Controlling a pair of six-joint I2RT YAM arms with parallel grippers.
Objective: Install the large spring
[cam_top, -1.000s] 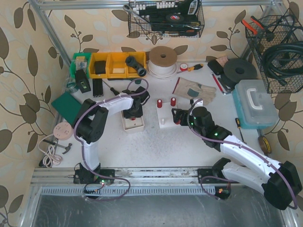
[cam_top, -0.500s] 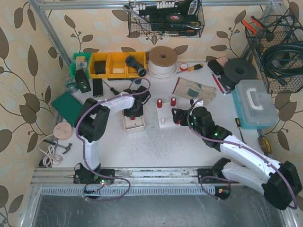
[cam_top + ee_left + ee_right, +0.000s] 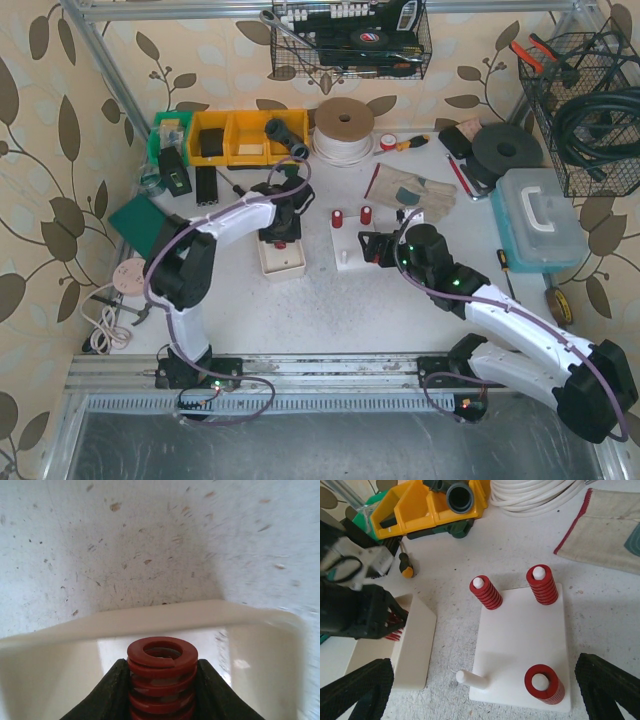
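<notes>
Left arm's elbow swings outward since earlier frame; left gripper [image 3: 281, 228] stays over cream tray [image 3: 284, 265]. Both wrist views show grasp: black fingers [image 3: 107, 692] clamped on large spring [image 3: 161, 656], red, upright, above tray interior. Right wrist and top views show white peg board [image 3: 520, 630]: three pegs carry red springs [image 3: 487, 592], one peg [image 3: 471, 679] bare. Right gripper [image 3: 485, 690] spread wide, holding nothing.

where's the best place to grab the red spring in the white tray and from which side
Across the coils of the red spring, on its two round sides, leaving the open end free to slip over the bare peg. Come from above: the walls of the white tray would likely block a sideways approach. The left gripper has its jaws shut on it just so.
</notes>
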